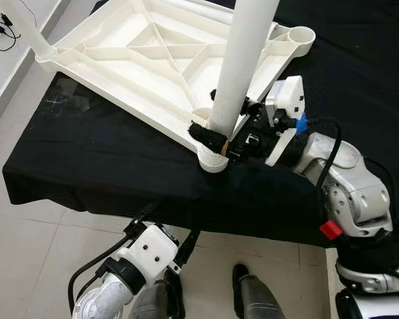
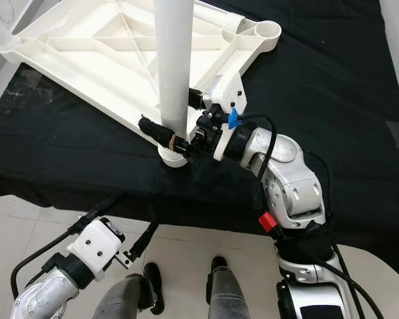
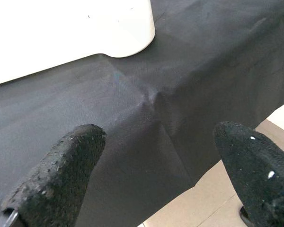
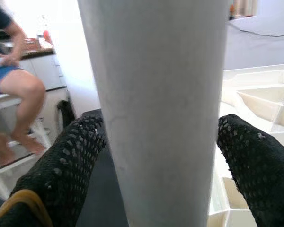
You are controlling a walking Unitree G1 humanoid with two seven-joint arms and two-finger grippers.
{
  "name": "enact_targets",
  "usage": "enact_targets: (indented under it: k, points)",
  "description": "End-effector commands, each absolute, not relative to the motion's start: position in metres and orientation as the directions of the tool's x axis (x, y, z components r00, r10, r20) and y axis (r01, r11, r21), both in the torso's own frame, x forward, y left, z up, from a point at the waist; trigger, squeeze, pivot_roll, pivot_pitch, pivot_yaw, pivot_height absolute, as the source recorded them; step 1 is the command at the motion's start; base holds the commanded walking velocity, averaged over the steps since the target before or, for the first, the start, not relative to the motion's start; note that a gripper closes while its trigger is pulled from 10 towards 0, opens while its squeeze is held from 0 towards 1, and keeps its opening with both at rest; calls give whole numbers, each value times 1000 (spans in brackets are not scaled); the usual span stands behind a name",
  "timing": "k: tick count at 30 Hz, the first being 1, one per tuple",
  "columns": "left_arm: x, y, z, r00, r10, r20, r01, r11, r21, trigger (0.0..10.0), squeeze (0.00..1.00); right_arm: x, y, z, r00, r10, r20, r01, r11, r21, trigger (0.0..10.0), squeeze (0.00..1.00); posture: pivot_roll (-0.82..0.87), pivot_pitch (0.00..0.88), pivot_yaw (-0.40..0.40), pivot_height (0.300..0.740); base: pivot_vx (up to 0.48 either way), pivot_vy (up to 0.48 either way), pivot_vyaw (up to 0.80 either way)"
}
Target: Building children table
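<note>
The right gripper (image 2: pixel 176 136) is open around the white leg (image 2: pixel 172 66) standing upright in the tabletop's (image 1: pixel 139 53) corner socket (image 1: pixel 213 159).

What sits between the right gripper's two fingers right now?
The white table leg, standing in the corner socket of the upturned tabletop. In the right wrist view, the right gripper has one black finger on each side of it.

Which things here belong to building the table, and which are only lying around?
For the job: white tabletop lying upside down; white leg standing in its corner socket, between the right gripper's open fingers.

Not part of it: black cloth; cables on the floor.
</note>
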State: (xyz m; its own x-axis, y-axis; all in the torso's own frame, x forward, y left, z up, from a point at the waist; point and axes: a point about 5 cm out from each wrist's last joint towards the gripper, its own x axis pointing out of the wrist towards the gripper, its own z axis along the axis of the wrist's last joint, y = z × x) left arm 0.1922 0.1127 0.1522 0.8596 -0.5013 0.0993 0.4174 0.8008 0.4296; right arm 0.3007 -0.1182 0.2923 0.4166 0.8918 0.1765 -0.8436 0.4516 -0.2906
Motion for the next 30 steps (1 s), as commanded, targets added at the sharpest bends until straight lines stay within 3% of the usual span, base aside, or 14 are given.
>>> enact_targets:
  k: [1,3,4,5,16,20,21,22,23,24,25,26,30]
  points:
    - [189,113,144,862,-502,66,434,799,417,10000,0,299,-113,293,337,924,179,-877,377,-296,9373,0,26,364,60,740,0,0,0]
    - [189,113,144,862,-502,66,434,799,417,10000,0,299,-113,293,337,924,179,-877,377,-296,9373,0,26,364,60,740,0,0,0]
    - [188,113,144,862,-503,64,434,798,417,10000,0,300,-113,295,310,933,181,-886,353,-301,3843,0,27,361,61,740,0,0,0]
    - [188,113,144,862,-503,63,435,798,418,10000,0,302,-113,297,289,939,184,-891,334,-308,0,0,31,356,63,740,0,0,0]
    - [187,113,143,860,-508,56,442,794,417,10000,0,304,-117,301,236,958,166,-901,279,-333,0,0,27,356,69,740,0,0,0]
    - [186,113,143,859,-510,54,445,793,416,10000,0,302,-112,288,292,954,69,-887,297,-355,0,0,22,357,61,740,0,0,0]
    - [186,113,143,859,-510,54,445,793,416,10000,0,302,-108,281,345,938,25,-875,332,-352,0,0,22,357,61,740,0,0,0]
    - [186,113,143,860,-508,55,443,794,416,10000,0,308,-104,252,594,802,-68,-784,558,-270,0,0,18,363,46,740,0,0,0]
    - [186,113,143,860,-508,55,443,794,416,10000,0,308,-104,252,594,802,-68,-784,558,-270,0,0,18,363,46,740,0,0,0]
    - [185,113,143,861,-506,56,441,796,416,10000,0,305,-103,227,727,669,-156,-686,696,-212,0,0,16,367,43,740,0,0,0]
    - [185,113,143,861,-506,56,441,796,416,10000,0,305,-103,227,727,669,-156,-686,696,-212,0,0,16,367,43,740,0,0,0]
    - [185,113,144,862,-504,57,439,796,416,10000,0,298,-105,208,812,541,-218,-579,793,-189,0,0,20,370,43,740,0,0,0]
    - [185,114,144,863,-503,57,437,797,417,10000,0,290,-113,197,881,419,-222,-458,873,-170,0,0,10,372,55,740,0,0,0]
